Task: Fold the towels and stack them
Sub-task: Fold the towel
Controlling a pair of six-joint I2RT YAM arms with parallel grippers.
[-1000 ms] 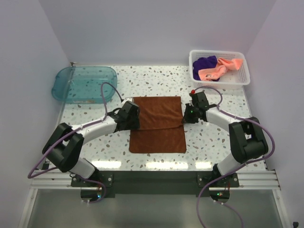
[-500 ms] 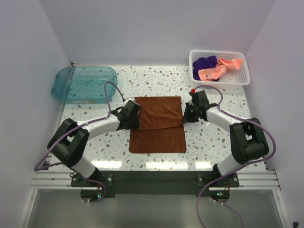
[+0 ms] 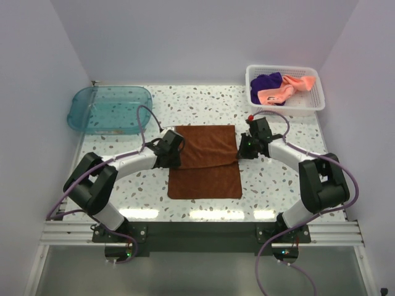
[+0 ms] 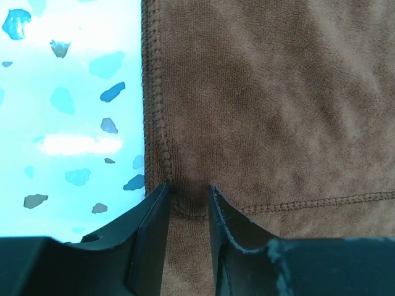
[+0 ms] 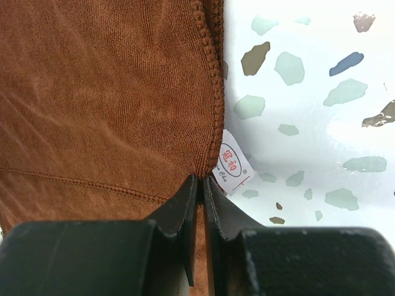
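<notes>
**Closing on the second corner: only the right gripper has the brown towel so far**

Over the last second the left gripper [image 4: 188, 187] has narrowed its jaws at the left edge of the brown towel [image 3: 207, 160], and the left arm's elbow has swung a little farther onto the table [image 3: 278, 179]. The jaws now stand a narrow slot apart. The towel's hemmed corner lies between them, not yet pinched. The slot is still wider than the doubled terry in it.

The right gripper has not shifted. Its jaws [image 5: 200, 179] are pressed nearly together on the towel's right edge, just beside the small white label [image 5: 231, 168].

The brown towel lies mid-table between the two arms. Its far part forms an upper layer whose stitched near hem crosses the lower layer, and each gripper sits at one end of that hem.

Once both ends are held, the flap could be lifted and drawn evenly. I judge this to be the grasp stage of a fold, with the fold itself not yet finished. A one-sided hold would skew the crease, so the left pinch, not yet made, is the weak link.

The pink towel [image 3: 281, 92] and the purple towel [image 3: 266, 81] lie crumpled in the basket [image 3: 315, 102] at the far right, so most of the job remains. The tray [image 3: 111, 108] sits far left.
</notes>
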